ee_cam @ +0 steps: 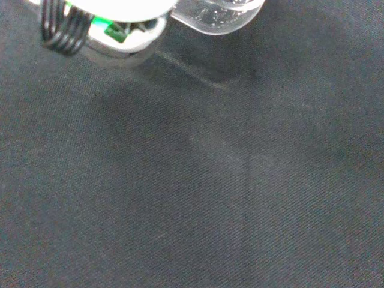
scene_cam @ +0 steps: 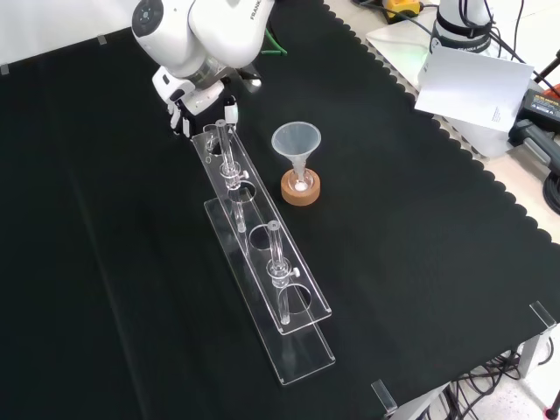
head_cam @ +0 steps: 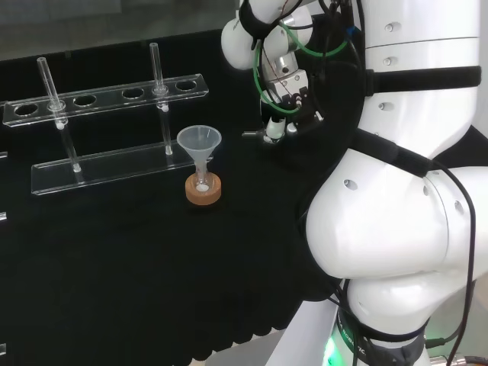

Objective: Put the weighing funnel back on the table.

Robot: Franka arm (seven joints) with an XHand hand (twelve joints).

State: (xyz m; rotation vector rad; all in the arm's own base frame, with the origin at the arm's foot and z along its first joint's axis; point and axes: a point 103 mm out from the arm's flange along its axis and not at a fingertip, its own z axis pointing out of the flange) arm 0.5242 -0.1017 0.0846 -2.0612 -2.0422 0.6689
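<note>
Black cloth (scene_cam: 105,262), hand (scene_cam: 199,98) low beside the tube rack (scene_cam: 262,236), fingers (head_cam: 271,131) pinching the clear weighing funnel (ee_cam: 219,15)

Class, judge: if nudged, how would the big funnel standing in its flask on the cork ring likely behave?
The funnel probably tips easily: its wide mouth sits high over a thin stem. The cork ring is broad and flat, so it likely slides rather than rolls.

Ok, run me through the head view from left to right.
In order: rack's left post → rack's right post → funnel over its cork ring → hand → arm's white links.
</note>
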